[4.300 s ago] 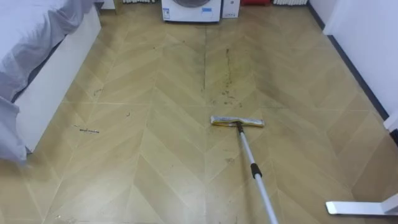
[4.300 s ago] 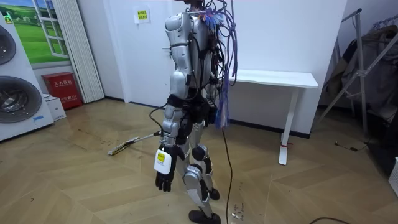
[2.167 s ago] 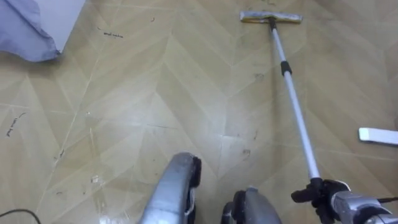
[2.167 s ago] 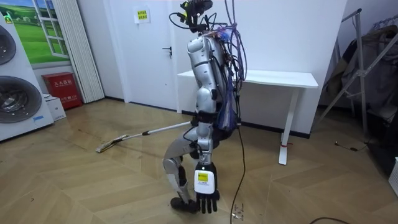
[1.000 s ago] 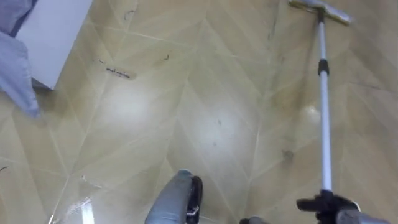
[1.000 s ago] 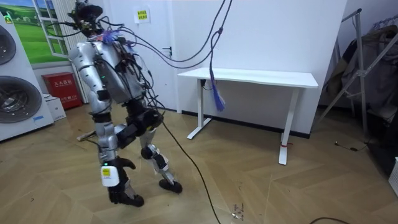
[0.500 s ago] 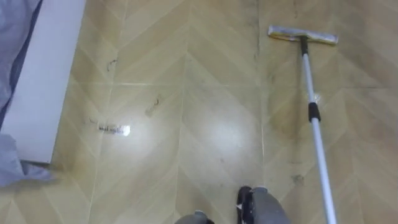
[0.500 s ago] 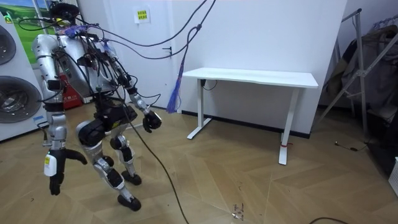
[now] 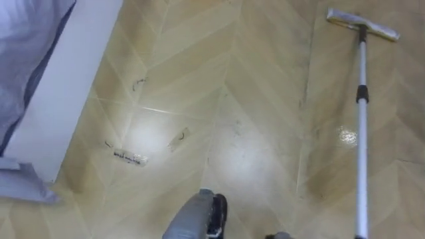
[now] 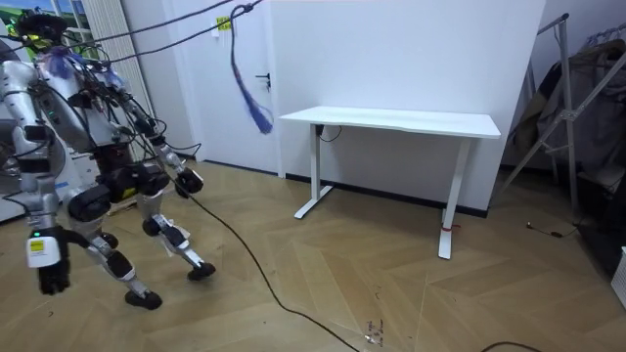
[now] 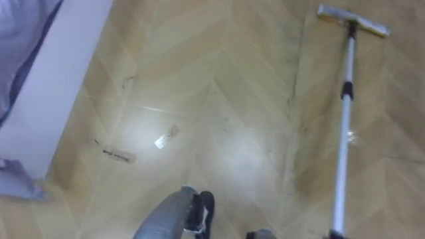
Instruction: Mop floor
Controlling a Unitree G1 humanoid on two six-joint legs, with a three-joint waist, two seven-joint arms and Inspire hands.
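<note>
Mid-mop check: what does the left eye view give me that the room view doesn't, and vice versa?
Left eye view: the mop, its flat head on the floor ahead to the right, and a white bed frame with a grey sheet on the left. Room view: the robot mid-stride at that view's left, and a white desk by the wall. Both: the herringbone wood floor.

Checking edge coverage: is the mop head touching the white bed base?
Apart. The left eye view shows the mop head at upper right and the bed base at left, with bare floor between.
</note>
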